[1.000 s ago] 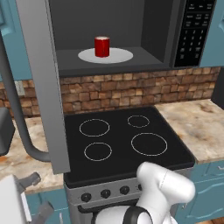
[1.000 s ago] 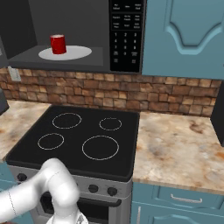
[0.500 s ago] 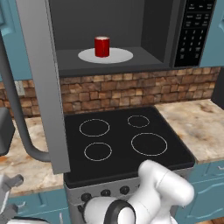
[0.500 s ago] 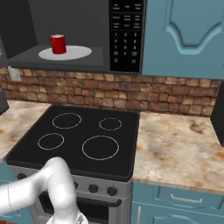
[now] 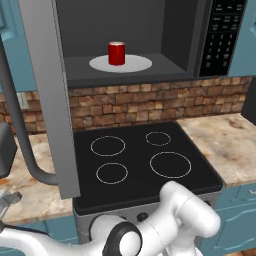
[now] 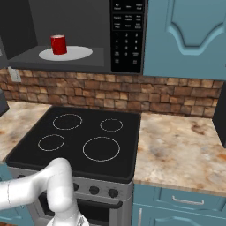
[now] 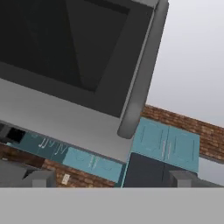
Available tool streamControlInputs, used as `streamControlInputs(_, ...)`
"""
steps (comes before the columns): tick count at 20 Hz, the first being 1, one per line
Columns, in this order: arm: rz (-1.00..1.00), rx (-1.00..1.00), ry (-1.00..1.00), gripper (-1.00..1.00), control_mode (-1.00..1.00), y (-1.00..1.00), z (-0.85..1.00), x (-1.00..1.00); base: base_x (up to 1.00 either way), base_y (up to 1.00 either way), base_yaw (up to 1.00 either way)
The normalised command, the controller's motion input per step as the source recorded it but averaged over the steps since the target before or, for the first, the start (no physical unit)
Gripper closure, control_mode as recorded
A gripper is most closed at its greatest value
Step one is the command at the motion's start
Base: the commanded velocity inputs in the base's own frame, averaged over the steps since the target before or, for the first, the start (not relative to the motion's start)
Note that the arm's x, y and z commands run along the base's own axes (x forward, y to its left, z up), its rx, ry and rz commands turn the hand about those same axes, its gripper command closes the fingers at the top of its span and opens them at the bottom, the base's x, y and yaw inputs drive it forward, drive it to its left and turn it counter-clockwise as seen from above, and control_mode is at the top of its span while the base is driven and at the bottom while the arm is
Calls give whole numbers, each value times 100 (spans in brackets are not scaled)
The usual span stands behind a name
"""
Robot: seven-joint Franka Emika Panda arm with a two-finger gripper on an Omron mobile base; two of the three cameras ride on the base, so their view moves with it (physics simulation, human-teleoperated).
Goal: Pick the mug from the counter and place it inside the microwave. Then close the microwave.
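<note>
The red mug (image 5: 116, 53) stands upright on the white turntable (image 5: 137, 64) inside the microwave (image 6: 128, 35), also seen as the mug (image 6: 58, 44) from the right. The microwave's door (image 5: 45, 100) hangs open to the left, its long grey handle (image 5: 20, 140) curving down over the counter (image 5: 30, 195). In the hand view my gripper (image 7: 109, 179) is open, with nothing between its tips, facing the door's dark window (image 7: 65, 52) and handle (image 7: 142, 70). My arm (image 5: 180, 220) bends low in front of the stove, far below the mug.
The black stovetop (image 6: 79, 137) with white rings lies under the microwave. Speckled counter (image 6: 176, 150) stretches to its right. A dark appliance (image 5: 6, 152) sits at the left edge, another (image 6: 220, 119) at the right. A teal cabinet (image 6: 185, 35) adjoins the microwave.
My arm has swung lower and further left in front of the stove. The mug and the microwave door have not moved.
</note>
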Motion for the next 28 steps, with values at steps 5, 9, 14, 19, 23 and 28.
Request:
streamControlInputs(5,-11,-4,1,-100,-100,17,0,25,0,0,0)
streamControlInputs(9,-7,-1,1,-100,-100,0,0,0,0,0,0)
streamControlInputs(14,-11,0,0,-100,-100,-2,0,-43,0,0,0)
streamControlInputs(19,-10,0,0,-100,-100,-12,2,-21,0,0,0)
streamControlInputs(23,-1,0,1,-100,-100,-15,10,3,0,0,0)
streamControlInputs(28,1,-2,13,-100,-100,-3,14,30,0,0,0)
